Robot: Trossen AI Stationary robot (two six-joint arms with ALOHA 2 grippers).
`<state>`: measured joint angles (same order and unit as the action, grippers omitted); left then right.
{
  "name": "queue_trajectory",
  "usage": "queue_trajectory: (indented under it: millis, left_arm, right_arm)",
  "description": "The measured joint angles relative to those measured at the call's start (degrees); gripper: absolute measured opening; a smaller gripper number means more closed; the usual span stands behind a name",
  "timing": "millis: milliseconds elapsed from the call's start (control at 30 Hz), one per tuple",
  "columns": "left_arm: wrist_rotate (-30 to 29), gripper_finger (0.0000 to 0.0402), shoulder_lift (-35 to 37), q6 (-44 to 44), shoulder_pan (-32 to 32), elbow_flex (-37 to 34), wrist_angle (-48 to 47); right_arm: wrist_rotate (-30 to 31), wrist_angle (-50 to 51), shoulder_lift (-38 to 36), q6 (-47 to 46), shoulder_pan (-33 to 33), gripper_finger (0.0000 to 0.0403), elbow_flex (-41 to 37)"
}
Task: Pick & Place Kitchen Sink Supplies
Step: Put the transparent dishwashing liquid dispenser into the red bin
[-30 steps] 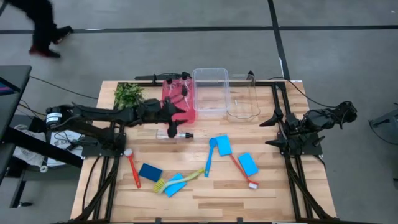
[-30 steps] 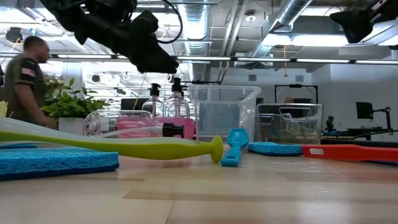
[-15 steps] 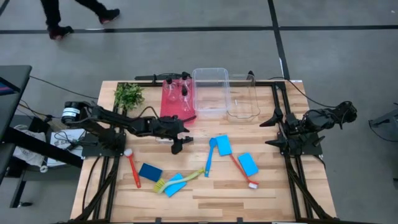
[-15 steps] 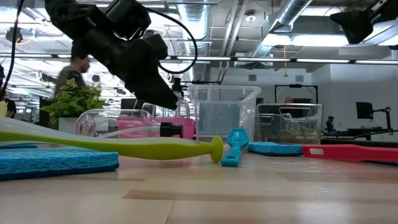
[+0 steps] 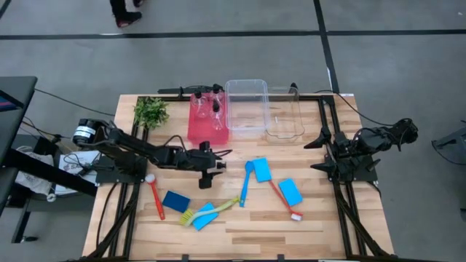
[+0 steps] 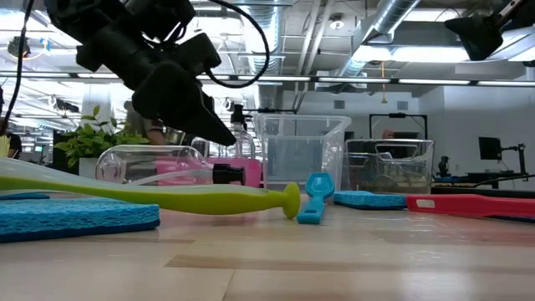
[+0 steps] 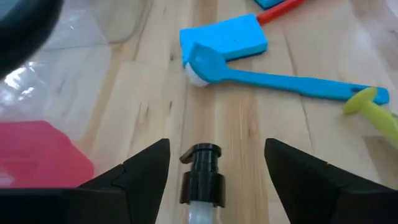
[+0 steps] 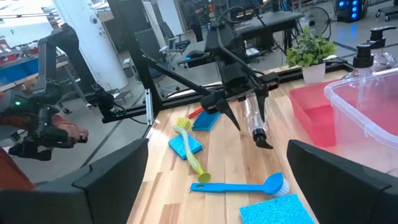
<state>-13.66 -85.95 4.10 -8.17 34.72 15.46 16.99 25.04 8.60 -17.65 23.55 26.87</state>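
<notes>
Just in front of the red tray (image 5: 207,125), the left gripper (image 5: 211,167) hangs low over a clear bottle (image 6: 159,164) that lies on its side on the table (image 5: 240,225), its black pump cap (image 7: 201,173) pointing away from the arm. The left wrist view shows the two dark fingers (image 7: 146,171) spread wide on either side of the cap, not touching it, so nothing is gripped. In the low view the gripper sits above and beside the bottle's neck. Three more bottles (image 5: 212,105) stand upright inside the red tray, which is at the back edge with a leafy plant (image 5: 150,110) on one side and two clear bins (image 5: 246,108) on the other.

Farther from the tray, toward the table's front, the other supplies lie loose: a blue brush (image 5: 245,185) next to a blue sponge (image 5: 261,169), a red brush (image 5: 284,201) crossing beside a second sponge (image 5: 290,191), a yellow-green brush (image 5: 211,210) over a third sponge (image 5: 204,216), a darker blue sponge (image 5: 175,201), and another red brush (image 5: 156,196) nearest the left arm's base.

The right gripper (image 5: 408,131) waits over the table's right side, well apart from the tray, its fingers (image 8: 106,180) wide apart and empty.
</notes>
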Motion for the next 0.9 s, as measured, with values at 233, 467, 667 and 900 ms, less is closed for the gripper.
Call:
queue_trajectory:
  millis: [233, 467, 667, 900]
  left_arm:
    - [0.58, 0.0262, -3.05, -0.05, 1.33, 0.02, 0.02]
    - [2.52, 0.0262, -7.72, -2.10, 0.86, 0.36, 1.38]
    - [2.57, 0.0254, -6.71, -2.76, -0.39, 0.17, 0.31]
    - [3.42, 0.0240, -7.03, -3.41, -3.05, -0.31, -2.63]
  right_arm:
    - [0.00, -0.04, 0.00, -0.40, 0.00, 0.0377, 0.00]
    - [0.02, -0.30, 0.00, -1.45, 0.00, 0.0377, 0.00]
    - [0.00, -0.28, 0.00, -2.45, 0.00, 0.0377, 0.00]
    - [0.01, -0.22, 0.00, -3.02, 0.00, 0.0377, -0.01]
